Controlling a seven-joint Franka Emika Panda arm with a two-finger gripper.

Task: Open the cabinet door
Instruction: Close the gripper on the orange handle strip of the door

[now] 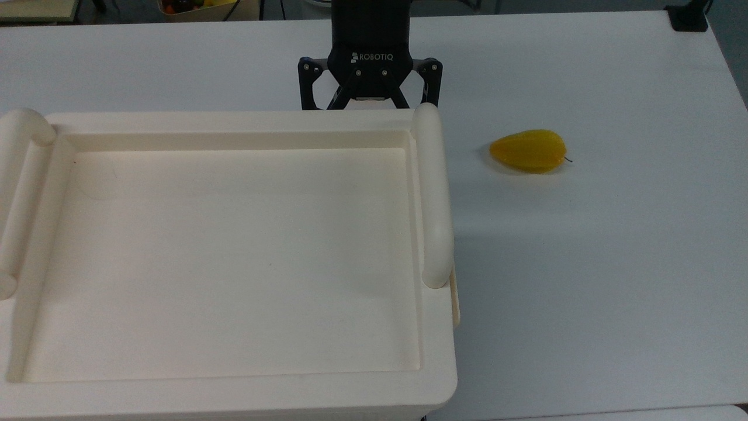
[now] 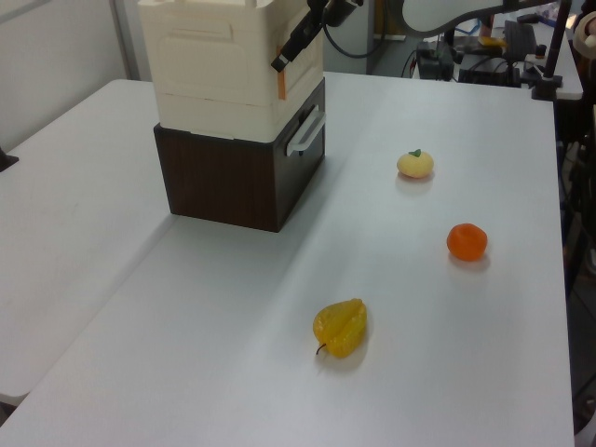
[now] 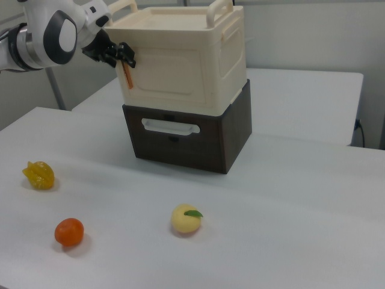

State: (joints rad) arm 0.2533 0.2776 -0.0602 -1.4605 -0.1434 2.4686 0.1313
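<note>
We see a broad white surface point(image 2: 484, 335) carrying everything here. On it stands a dark brown base unit point(image 3: 198, 141) with a pale drawer handle point(image 3: 170, 126) on its front, and stacked on that sits the large cream cabinet point(image 3: 180, 66), whose top is a wide recessed tray point(image 1: 234, 257) flanked by thick rounded handles point(image 1: 433, 193).

The cabinet door point(image 3: 171, 75) is the flat cream panel on the cabinet's front face, above the drawer handle; in the right view it lies flush with the cabinet body. At its edge on the right view's left, a thin orange strip point(image 3: 127, 76) runs down the corner; the left view shows the same strip point(image 2: 280, 84).

The white arm point(image 3: 51, 33) reaches in from the right view's left, and its black gripper point(image 3: 120, 55) sits right at that corner, by the top of the orange strip. In the top view the gripper point(image 1: 370, 93) looks spread apart, but the cabinet's rim hides the fingers, so we cannot tell whether they hold anything.

Three fruits lie well apart on the surface: a yellow ridged one point(image 2: 341, 327), an orange one point(image 2: 467, 241), and a pale yellow one with a green leaf point(image 2: 415, 164).
</note>
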